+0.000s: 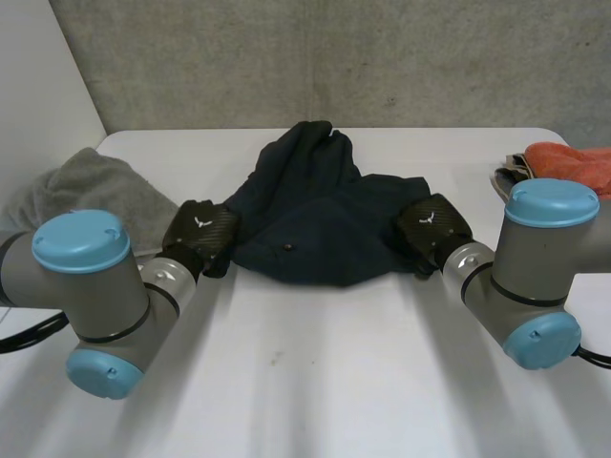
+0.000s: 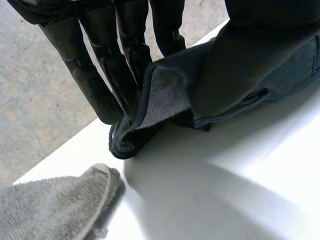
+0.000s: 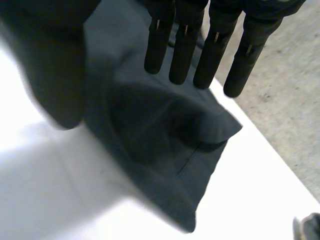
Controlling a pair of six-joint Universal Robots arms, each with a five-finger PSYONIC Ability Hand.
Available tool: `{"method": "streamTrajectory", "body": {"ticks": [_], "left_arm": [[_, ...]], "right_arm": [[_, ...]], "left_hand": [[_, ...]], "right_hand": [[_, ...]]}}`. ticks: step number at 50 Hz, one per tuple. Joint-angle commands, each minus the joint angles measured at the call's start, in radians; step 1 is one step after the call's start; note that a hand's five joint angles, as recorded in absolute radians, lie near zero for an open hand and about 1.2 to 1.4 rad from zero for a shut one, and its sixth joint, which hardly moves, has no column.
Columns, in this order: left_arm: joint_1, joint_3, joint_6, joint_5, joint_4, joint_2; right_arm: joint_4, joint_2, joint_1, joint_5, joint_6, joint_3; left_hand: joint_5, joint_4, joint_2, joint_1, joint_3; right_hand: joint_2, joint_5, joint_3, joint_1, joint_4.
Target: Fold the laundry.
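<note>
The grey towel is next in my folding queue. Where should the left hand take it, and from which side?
Probably the grey towel's hemmed corner, which lies nearest the dark garment. Come in from the garment's side over bare table: the hem there is exposed, while the rest is a rumpled heap.

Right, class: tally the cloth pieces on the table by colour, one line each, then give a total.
Dark blue garment: 1
Grey towel: 1
Orange cloth: 1
Total: 3
</note>
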Motion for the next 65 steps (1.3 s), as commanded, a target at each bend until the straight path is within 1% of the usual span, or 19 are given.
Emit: {"method": "streamTrajectory", "body": {"ticks": [1,6,15,18,19,25,29,35,40,45,46,47,48,49,51,52,56,59,65], "left_arm": [[0.004,0.014,0.004,0.008,0.006,0.034],[0.004,0.038,-0.002,0.007,0.003,0.043],[0.004,0.070,-0.011,0.004,-0.032,0.040],[0.004,0.076,-0.016,0.004,-0.041,0.043],[0.001,0.076,-0.019,0.004,-0.043,0.046],[-0.023,0.070,-0.016,0.010,-0.099,0.072],[-0.115,0.072,-0.025,0.030,-0.222,0.127],[-0.282,0.122,-0.069,0.022,-0.293,0.134],[-0.426,0.259,-0.111,-0.064,-0.291,0.040],[-0.503,0.411,-0.120,-0.173,-0.299,-0.101],[-0.514,0.453,-0.121,-0.200,-0.303,-0.141],[-0.520,0.472,-0.123,-0.211,-0.306,-0.158],[-0.523,0.489,-0.123,-0.220,-0.314,-0.172],[-0.530,0.515,-0.120,-0.236,-0.332,-0.188],[-0.533,0.530,-0.118,-0.240,-0.355,-0.193],[-0.531,0.535,-0.126,-0.237,-0.377,-0.183],[-0.507,0.532,-0.141,-0.208,-0.402,-0.101],[-0.476,0.518,-0.154,-0.182,-0.409,-0.035],[-0.330,0.471,-0.172,-0.109,-0.408,0.084]], "right_arm": [[0.085,0.007,0.009,0.000,0.039,-0.017],[0.085,0.068,0.012,0.011,0.234,-0.076],[0.063,0.134,0.002,0.022,0.279,-0.135],[0.056,0.150,0.000,0.024,0.289,-0.150],[0.045,0.148,-0.004,0.025,0.300,-0.152],[-0.041,0.085,-0.018,0.036,0.331,-0.095],[-0.092,-0.034,-0.053,0.031,0.285,-0.066],[-0.142,-0.031,-0.118,-0.021,0.207,-0.127],[-0.181,0.090,-0.166,-0.101,0.133,-0.253],[-0.219,0.188,-0.179,-0.122,0.108,-0.349],[-0.222,0.209,-0.181,-0.116,0.113,-0.368],[-0.224,0.217,-0.181,-0.110,0.116,-0.374],[-0.224,0.220,-0.181,-0.102,0.119,-0.376],[-0.224,0.219,-0.184,-0.078,0.127,-0.376],[-0.221,0.205,-0.187,-0.040,0.133,-0.371],[-0.215,0.179,-0.192,0.002,0.145,-0.360],[-0.166,0.089,-0.204,0.066,0.162,-0.305],[-0.104,0.018,-0.212,0.070,0.165,-0.259],[0.092,-0.178,-0.225,0.053,0.206,-0.132]], "left_hand": [[0.247,0.231,0.229,0.289,0.249],[0.247,0.231,0.229,0.289,0.249],[0.247,0.231,0.229,0.289,0.249],[0.247,0.231,0.229,0.289,0.249],[0.247,0.231,0.229,0.289,0.249],[0.247,0.231,0.229,0.289,0.249],[0.247,0.231,0.229,0.289,0.249],[0.247,0.231,0.229,0.289,0.249],[0.247,0.231,0.229,0.289,0.249],[0.247,0.231,0.229,0.289,0.249],[0.247,0.231,0.229,0.289,0.249],[0.247,0.231,0.229,0.289,0.249],[0.111,0.095,0.093,0.152,0.113],[-0.303,-0.319,-0.321,-0.262,-0.302],[-0.748,-0.764,-0.767,-0.707,-0.747],[-0.974,-0.990,-0.993,-0.933,-0.973],[-0.974,-0.990,-0.993,-0.933,-0.973],[-0.974,-0.990,-0.993,-0.933,-0.973],[-0.974,-0.990,-0.993,-0.933,-0.973]], "right_hand": [[0.017,0.025,0.010,0.014,0.008],[0.037,0.046,0.030,0.035,0.029],[0.140,0.148,0.133,0.137,0.131],[0.409,0.417,0.402,0.406,0.400],[0.818,0.826,0.810,0.815,0.809],[0.822,0.830,0.815,0.819,0.813],[0.822,0.830,0.815,0.819,0.813],[0.822,0.830,0.815,0.819,0.813],[0.822,0.830,0.815,0.819,0.813],[0.822,0.830,0.815,0.819,0.813],[0.423,0.431,0.416,0.420,0.414],[0.189,0.198,0.182,0.187,0.181],[0.056,0.065,0.049,0.054,0.048],[-0.180,-0.172,-0.187,-0.183,-0.189],[-0.400,-0.392,-0.407,-0.403,-0.409],[-0.400,-0.392,-0.407,-0.403,-0.409],[-0.400,-0.392,-0.407,-0.403,-0.409],[-0.400,-0.392,-0.407,-0.403,-0.409],[-0.400,-0.392,-0.407,-0.403,-0.409]]}}
